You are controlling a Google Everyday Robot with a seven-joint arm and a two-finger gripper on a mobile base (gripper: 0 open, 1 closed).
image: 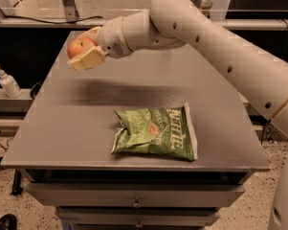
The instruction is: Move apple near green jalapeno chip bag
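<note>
Nearest, under the front edge of the table (76, 128), are two shut drawers (136, 195) with small knobs; what is in them cannot be seen. On the grey top, toward the front edge and a little right of the middle, the green jalapeno chip bag (155, 133) lies flat. It is crinkled green foil with white "Kettle" lettering running sideways and a white strip along its right end. It looks closed, and its contents do not show.

Farther back, near the far left corner, the apple (79, 46) is lifted clear of the table, well apart from the bag. It is round and red-orange, paler and yellowish on one side, with a small dark stem dimple on top. The gripper (82, 49) is there with it, its cream fingers (89, 59) closed against the apple, one pad under its front and the other behind. A soft shadow falls on the table below. The white arm (205, 37) reaches in from the right.

Off the left edge, a small white pump bottle (8, 83) stands on a lower ledge.
</note>
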